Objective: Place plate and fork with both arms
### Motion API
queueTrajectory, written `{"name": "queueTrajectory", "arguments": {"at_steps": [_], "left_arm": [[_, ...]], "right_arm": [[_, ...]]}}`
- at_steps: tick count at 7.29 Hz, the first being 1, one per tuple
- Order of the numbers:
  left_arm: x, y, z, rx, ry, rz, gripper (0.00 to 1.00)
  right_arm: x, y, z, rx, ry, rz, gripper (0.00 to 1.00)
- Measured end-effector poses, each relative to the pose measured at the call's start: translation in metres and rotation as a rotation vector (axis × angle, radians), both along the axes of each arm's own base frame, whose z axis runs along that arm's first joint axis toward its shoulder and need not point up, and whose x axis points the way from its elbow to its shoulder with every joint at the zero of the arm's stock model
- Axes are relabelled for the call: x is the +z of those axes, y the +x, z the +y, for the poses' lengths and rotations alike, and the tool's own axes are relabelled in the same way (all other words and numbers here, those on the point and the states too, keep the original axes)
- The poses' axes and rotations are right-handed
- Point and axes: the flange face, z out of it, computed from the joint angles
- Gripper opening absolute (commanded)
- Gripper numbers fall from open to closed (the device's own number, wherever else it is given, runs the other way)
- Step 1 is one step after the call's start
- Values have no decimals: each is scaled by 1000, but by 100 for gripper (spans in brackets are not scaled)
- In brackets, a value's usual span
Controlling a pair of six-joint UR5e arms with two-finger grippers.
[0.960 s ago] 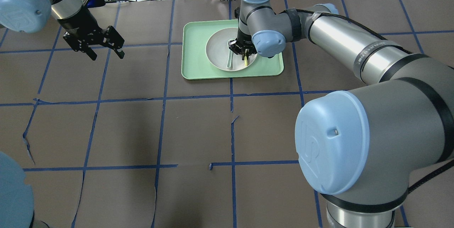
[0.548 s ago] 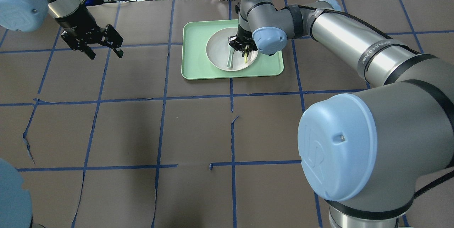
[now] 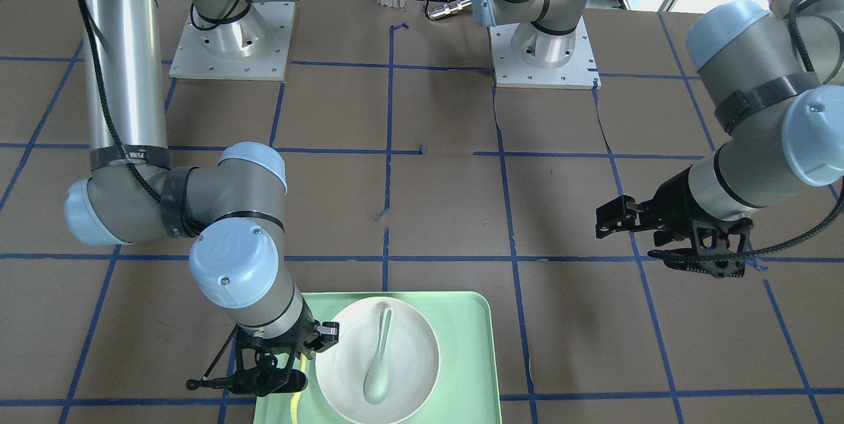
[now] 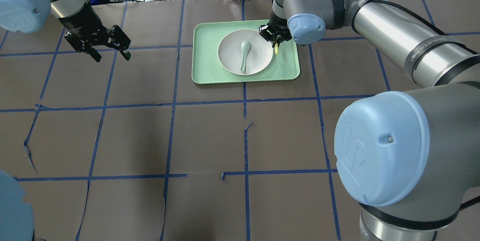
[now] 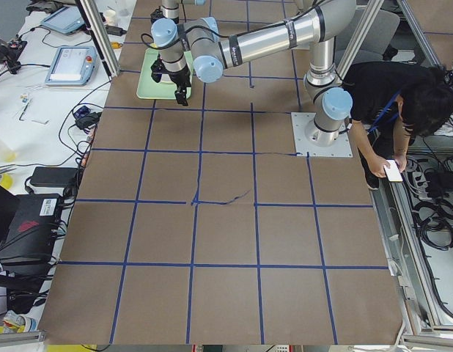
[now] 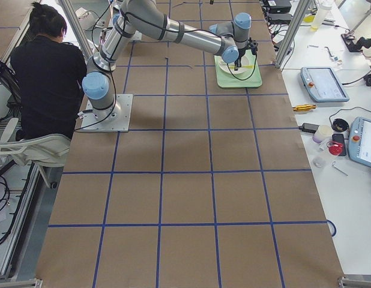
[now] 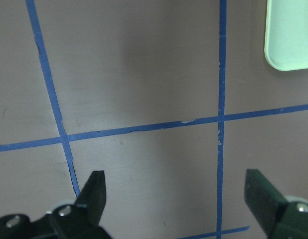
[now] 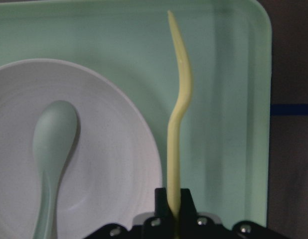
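fork (image 8: 176, 124) | gripped in right end effector (image 8: 174, 201), beside plate (image 4: 228, 55) | plate on tray (image 4: 206, 46), unplaced | left end effector (image 4: 112, 57) wide, empty

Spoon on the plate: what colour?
The spoon is pale grey-green, plain, no pattern. It shows best in the exterior front-facing view.

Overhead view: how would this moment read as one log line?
right gripper: shut on slim pale-yellow plastic fork, over mint-green tray beside round white plate | left gripper: open | grey-green spoon: on plate
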Motion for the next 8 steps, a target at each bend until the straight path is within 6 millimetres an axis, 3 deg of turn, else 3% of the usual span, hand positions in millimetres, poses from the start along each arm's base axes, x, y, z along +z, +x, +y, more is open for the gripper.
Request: {"name": "queueTrajectory", "arguments": {"at_steps": [1,2,5,6,8], "left_arm": [[1,-4,1,-2,-1,0,100],[3,-6,2,-4,-3,0,100],[7,-10,4,-7,-4,0,100],[10,-10,5,-7,-8,-2,100],[24,-15,8,0,-31,-10,100]], "right_arm": [[-12,-13,-4,32,15,6,5],[-25,-18,-6,49,31,7,99],[-33,-23,-1,57,47,18,100],[-20,-24,4,55,40,23,100],[29,-29,28,56,56,45,100]]}}
